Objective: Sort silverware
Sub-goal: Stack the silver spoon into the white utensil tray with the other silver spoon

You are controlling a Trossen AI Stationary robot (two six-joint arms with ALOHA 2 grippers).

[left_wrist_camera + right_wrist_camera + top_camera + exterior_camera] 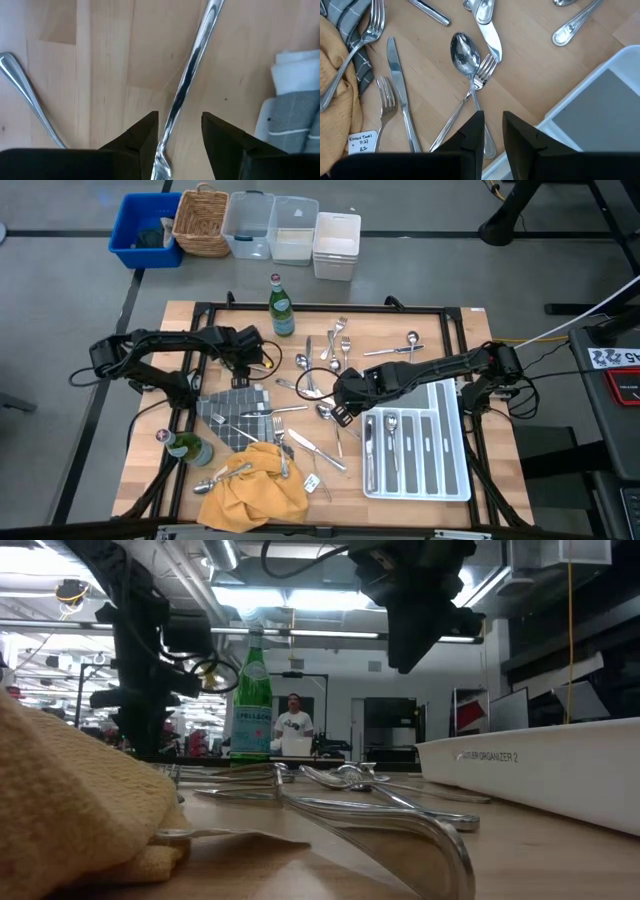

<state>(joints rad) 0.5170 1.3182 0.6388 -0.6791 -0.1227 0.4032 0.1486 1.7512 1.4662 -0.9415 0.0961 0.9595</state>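
Note:
Silverware lies scattered over the wooden table [450, 330]: forks [338, 340] at the far middle, a knife [318, 448] nearer, and a spoon [464, 51] crossed by a fork [484, 70]. My left gripper [180, 122] points down, open, low over the table beside the grey cloth [235, 415]. The slim handle of one piece of silverware [192, 65] lies flat on the wood and runs between its fingers. My right gripper [493, 122] hangs well above the table [415, 635] next to the white tray [445, 455], its fingers a narrow gap apart with nothing between them. My left gripper comes from above with one finger [147, 135] on each side of the silverware's handle [167, 127], across its length. The handle lies close against one finger. I cannot tell whether it touches.
The white divided tray holds two pieces. Green bottles stand at the far middle [281, 305] and the near left [190, 448]. A yellow cloth [255, 485] lies at the near edge with silverware on it. Bins and a basket [203, 220] sit beyond the table.

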